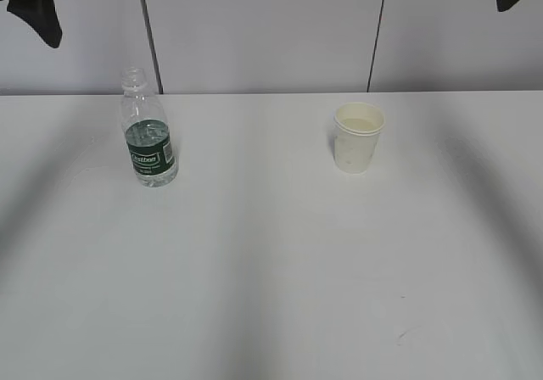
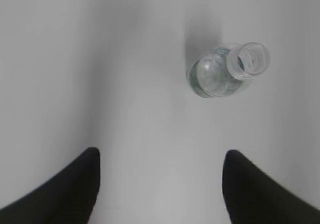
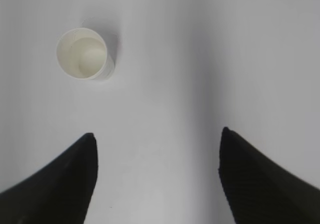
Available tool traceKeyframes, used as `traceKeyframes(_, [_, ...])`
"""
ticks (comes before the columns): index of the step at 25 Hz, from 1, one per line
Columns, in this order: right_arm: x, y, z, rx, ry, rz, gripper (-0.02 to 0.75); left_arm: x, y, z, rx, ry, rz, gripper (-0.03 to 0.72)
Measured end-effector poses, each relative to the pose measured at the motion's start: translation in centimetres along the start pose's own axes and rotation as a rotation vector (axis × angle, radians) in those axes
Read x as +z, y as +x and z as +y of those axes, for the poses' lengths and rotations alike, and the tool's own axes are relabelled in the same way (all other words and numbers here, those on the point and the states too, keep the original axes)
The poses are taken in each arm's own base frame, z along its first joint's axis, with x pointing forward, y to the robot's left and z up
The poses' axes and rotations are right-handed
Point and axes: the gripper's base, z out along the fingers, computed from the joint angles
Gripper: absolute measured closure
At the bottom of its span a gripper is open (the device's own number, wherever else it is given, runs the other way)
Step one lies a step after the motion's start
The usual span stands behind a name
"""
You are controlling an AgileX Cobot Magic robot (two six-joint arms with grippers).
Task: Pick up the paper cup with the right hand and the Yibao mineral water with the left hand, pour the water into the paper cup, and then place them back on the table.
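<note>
Both grippers, left gripper (image 2: 160, 184) and right gripper (image 3: 157, 176), hang spread apart above the table (image 1: 271, 270); the capless Yibao mineral water (image 1: 149, 134), part full, stands left of the paper cup (image 1: 357, 136), which holds water (image 1: 360, 125).

Both arms are mostly out of shot in the exterior view, just dark bits poking in at the top corners. The left gripper (image 2: 159, 184) and right gripper (image 3: 157, 176) get chopped by the bottom edge in the wrist views, so only the finger ends show. White lettering on the Yibao mineral water (image 1: 149, 134) label is too small to read. Can't really judge the liquid level inside the paper cup (image 1: 358, 136) either.
</note>
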Motion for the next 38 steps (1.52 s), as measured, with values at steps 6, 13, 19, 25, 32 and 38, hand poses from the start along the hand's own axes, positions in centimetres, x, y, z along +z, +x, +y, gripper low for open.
traceKeyframes(6, [0.5, 0.5, 0.2, -0.025, -0.013, 0.029, 0.152, -0.1, 0.0, 0.6, -0.008, 0.060, 0.015, 0.219])
traceKeyframes(13, [-0.3, 5.5, -0.5, -0.029, -0.006, 0.105, 0.152, -2.9, 3.6, 2.2, 0.015, 0.026, 0.003, 0.219])
traceKeyframes(19, [-1.9, 11.6, -1.4, -0.030, -0.004, 0.146, 0.152, -4.6, 9.4, 3.4, 0.026, 0.016, 0.036, 0.219])
traceKeyframes(25, [-3.7, 16.8, -2.2, -0.029, -0.007, 0.123, 0.152, -6.1, 14.8, 4.4, 0.025, 0.016, 0.027, 0.219])
traceKeyframes(32, [-5.4, 22.4, -3.1, -0.026, -0.016, 0.050, 0.152, -8.2, 20.4, 5.8, 0.027, 0.001, -0.061, 0.219])
traceKeyframes(38, [-7.1, 27.2, -3.9, -0.025, -0.015, -0.081, 0.152, -9.7, 25.3, 6.9, 0.018, 0.009, -0.173, 0.219])
